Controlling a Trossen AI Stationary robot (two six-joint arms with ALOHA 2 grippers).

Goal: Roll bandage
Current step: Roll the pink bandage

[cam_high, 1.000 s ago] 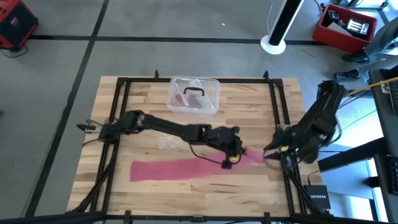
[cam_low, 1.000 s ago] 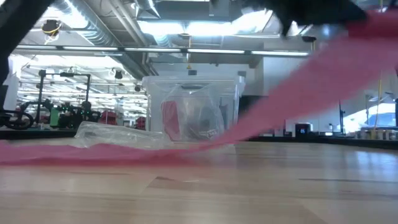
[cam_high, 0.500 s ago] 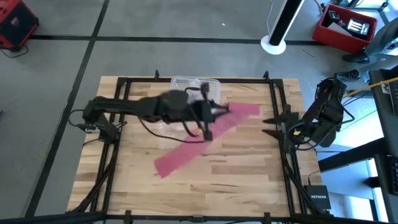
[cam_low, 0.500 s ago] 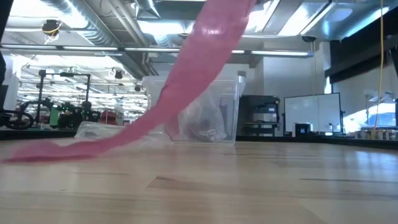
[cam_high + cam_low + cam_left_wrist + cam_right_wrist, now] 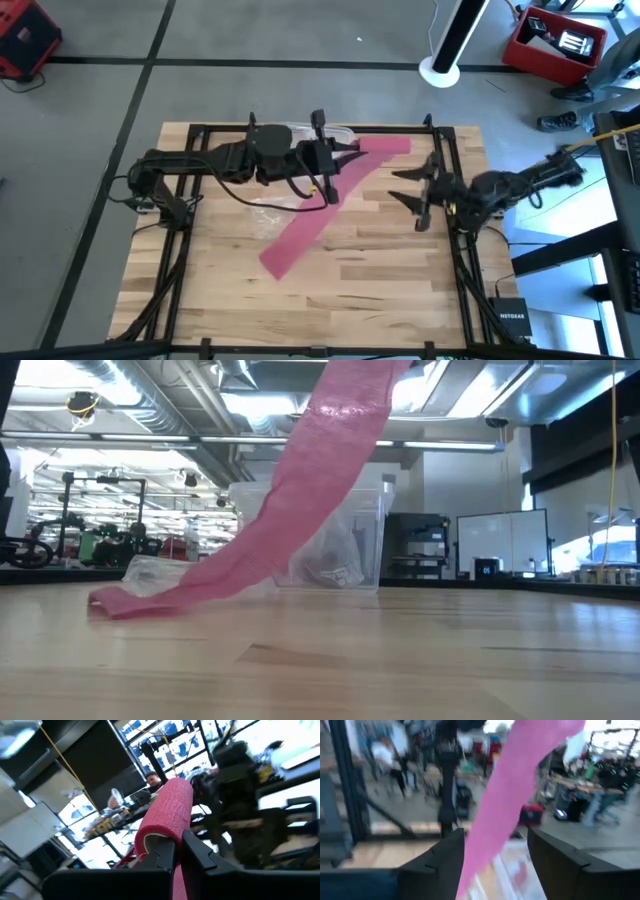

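Bandage [image 5: 322, 205]: pink woven strip, draped to desk [image 5: 380, 270] | my left tool [image 5: 345, 150] clamped on its raised end | my right tool [image 5: 405, 185] spread apart, empty

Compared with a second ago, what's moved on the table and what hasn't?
The left gripper, shut on the bandage, has swung from the table's near right toward the far edge, lifting the strip so only its tail lies on the wood. The right gripper has let go, opened and moved up and inward from the right rail. The clear plastic box and wrapper stayed put.
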